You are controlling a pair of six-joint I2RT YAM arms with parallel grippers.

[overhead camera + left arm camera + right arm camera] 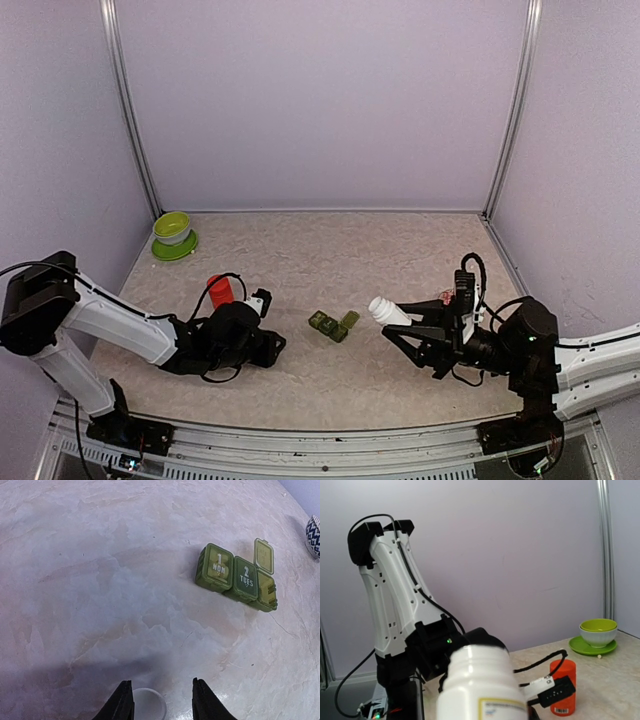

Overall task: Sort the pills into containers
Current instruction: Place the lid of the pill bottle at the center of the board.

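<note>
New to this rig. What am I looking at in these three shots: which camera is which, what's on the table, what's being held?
Two robot arms are bolted at the table's near edge, each ending in two fingers. The wide picture comes from a fixed camera above and behind them; the other two come from cameras on the wrists.

On the table: a row of three dark green pill containers, marked MON and TUES on the two shut lids, the third lid standing open. An orange bottle stands beside the left arm, and a lime-green bowl on a saucer sits at the far left corner.

The right gripper holds a white pill bottle, its mouth pointing toward the containers. The left gripper is low over the table with a small white cap between its fingers; whether it is gripped is unclear.
</note>
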